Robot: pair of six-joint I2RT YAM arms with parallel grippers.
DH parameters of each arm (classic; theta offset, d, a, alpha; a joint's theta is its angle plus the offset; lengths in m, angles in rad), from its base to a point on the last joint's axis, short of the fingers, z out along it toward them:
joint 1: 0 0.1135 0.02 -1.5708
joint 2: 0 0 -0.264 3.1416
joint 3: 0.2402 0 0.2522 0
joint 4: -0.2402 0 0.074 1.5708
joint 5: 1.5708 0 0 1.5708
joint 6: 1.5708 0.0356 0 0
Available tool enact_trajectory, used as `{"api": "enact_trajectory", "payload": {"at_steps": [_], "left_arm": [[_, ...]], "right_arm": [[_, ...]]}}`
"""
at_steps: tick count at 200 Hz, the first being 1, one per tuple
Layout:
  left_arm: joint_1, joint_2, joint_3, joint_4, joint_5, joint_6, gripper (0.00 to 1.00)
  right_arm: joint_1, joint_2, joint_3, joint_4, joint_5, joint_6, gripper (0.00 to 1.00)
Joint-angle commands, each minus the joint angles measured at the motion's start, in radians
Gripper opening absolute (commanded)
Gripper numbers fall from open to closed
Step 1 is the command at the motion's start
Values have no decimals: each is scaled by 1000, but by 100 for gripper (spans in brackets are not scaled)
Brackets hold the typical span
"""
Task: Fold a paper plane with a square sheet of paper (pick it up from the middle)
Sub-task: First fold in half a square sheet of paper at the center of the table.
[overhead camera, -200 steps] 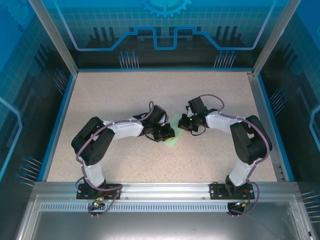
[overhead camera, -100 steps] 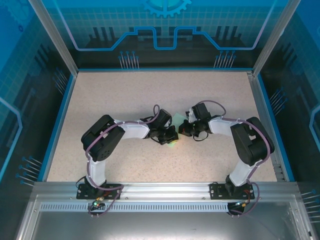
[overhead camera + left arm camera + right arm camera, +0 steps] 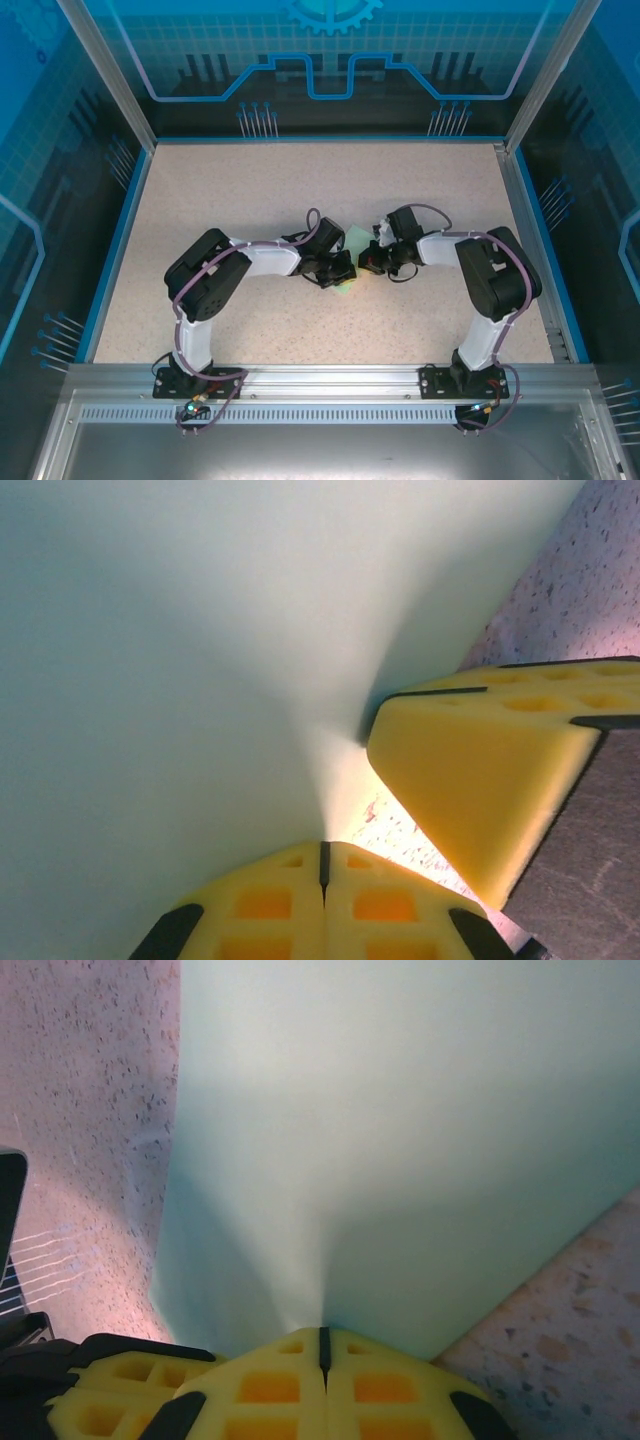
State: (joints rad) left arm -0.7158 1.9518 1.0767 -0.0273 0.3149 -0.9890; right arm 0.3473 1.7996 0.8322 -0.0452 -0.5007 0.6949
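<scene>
The pale mint-green sheet of paper [image 3: 357, 238], folded narrow, sits at the table's middle, mostly covered by the two wrists. It spreads as a smooth creased surface in the left wrist view [image 3: 200, 660] and the right wrist view [image 3: 400, 1140]. Whether it has the paper plane's pointed shape I cannot tell. My left gripper [image 3: 341, 272] [image 3: 323, 852] is shut, pinching the paper's edge at the crease. My right gripper [image 3: 367, 260] [image 3: 322, 1340] is shut on the paper from the opposite side. The yellow fingers [image 3: 480, 770] of the right gripper stand just beside the left one's tip.
The speckled table [image 3: 250, 190] is ringed by a blue rim and dark, blue-patterned walls [image 3: 320, 60]. An aluminium rail [image 3: 330, 380] with both arm bases runs along the near edge. Open tabletop lies to the far side and to both sides of the arms.
Both arms have moved only slightly over the paper. The left gripper's jaws have closed the last bit onto the paper. Little has moved in the last half second.
</scene>
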Motion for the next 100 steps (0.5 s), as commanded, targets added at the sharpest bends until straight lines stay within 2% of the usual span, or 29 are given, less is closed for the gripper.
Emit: {"api": "enact_trajectory", "payload": {"at_steps": [1, 100], "left_arm": [[-1, 13, -1, -121, -42, 16, 2], [-2, 17, -31, -189, -23, 13, 1]], "right_arm": [[-37, 38, 15, -27, 9, -34, 0], [-153, 101, 150, -97, 40, -80, 0]]}}
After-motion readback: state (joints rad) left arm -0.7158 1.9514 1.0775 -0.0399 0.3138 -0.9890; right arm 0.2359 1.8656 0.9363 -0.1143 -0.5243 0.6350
